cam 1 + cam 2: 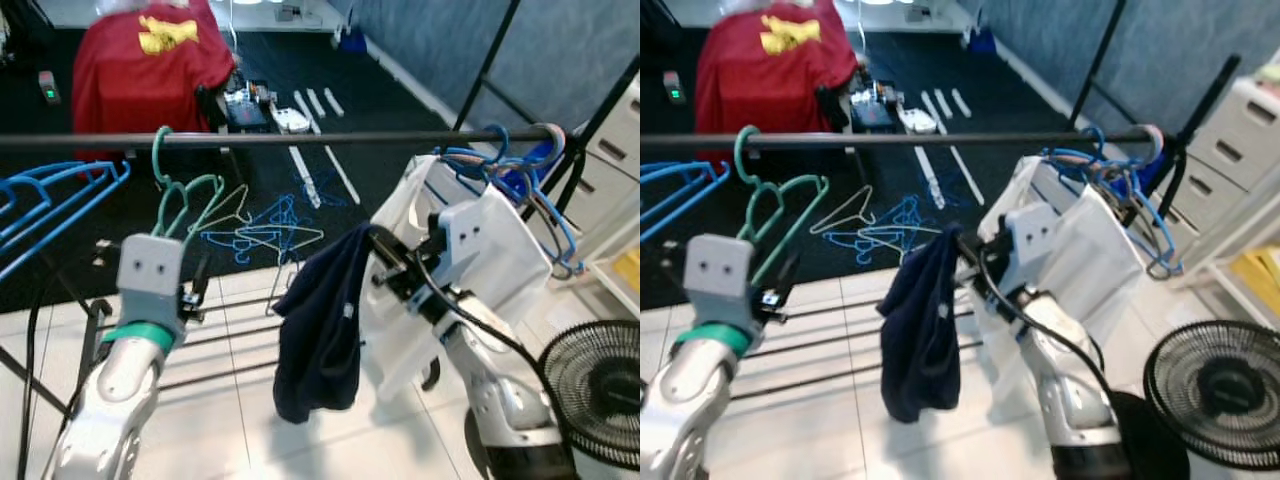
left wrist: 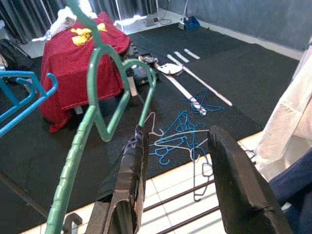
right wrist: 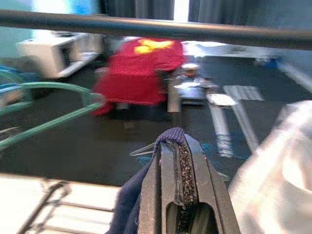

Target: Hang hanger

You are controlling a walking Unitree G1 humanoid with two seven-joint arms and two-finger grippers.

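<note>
Right wrist camera: I look along my right gripper (image 3: 179,161), its two black fingers (image 3: 165,187) pressed together with a fold of dark navy cloth (image 3: 134,195) pinched between them; the cloth bunches over the tips and hangs down beside the fingers. Above runs a dark horizontal rail (image 3: 156,30), well apart from the fingertips. A green hanger (image 3: 53,105) shows on one side, blurred. On the other side a white garment (image 3: 280,180) lies close to the lens. Farther off, on the dark floor, I see a red cloth with a yellow patch (image 3: 144,70) draped over something, white strips (image 3: 229,117), and a few loose hangers (image 3: 146,148).
</note>
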